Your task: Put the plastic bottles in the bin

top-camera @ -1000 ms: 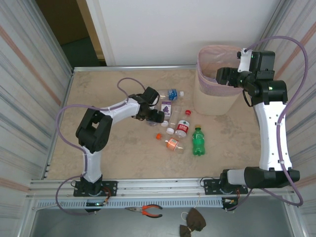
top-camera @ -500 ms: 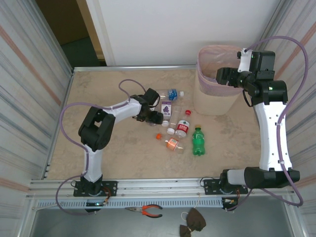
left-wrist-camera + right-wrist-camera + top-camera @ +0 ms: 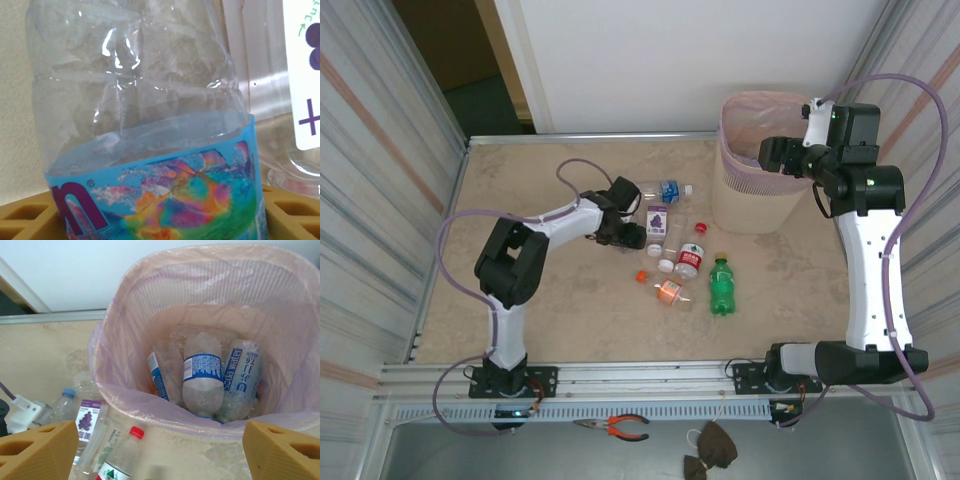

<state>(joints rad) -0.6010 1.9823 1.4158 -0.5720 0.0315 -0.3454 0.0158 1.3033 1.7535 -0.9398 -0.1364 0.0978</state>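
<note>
Left wrist: left gripper (image 3: 160, 220) straddles blue-labelled bottle (image 3: 150, 150), grip uncertain; right gripper (image 3: 160, 450) wide, empty, over bin (image 3: 745, 205) at two o'clock; next: clamp, lift, carry.

Six plastic bottles (image 3: 689, 257) are counted lying near the middle of the table (image 3: 580, 320), one of them a green bottle (image 3: 721, 286). Three more are made out inside the single bin (image 3: 150, 295). One pair of pliers (image 3: 620, 427) is seen beyond the table's near edge.
</note>
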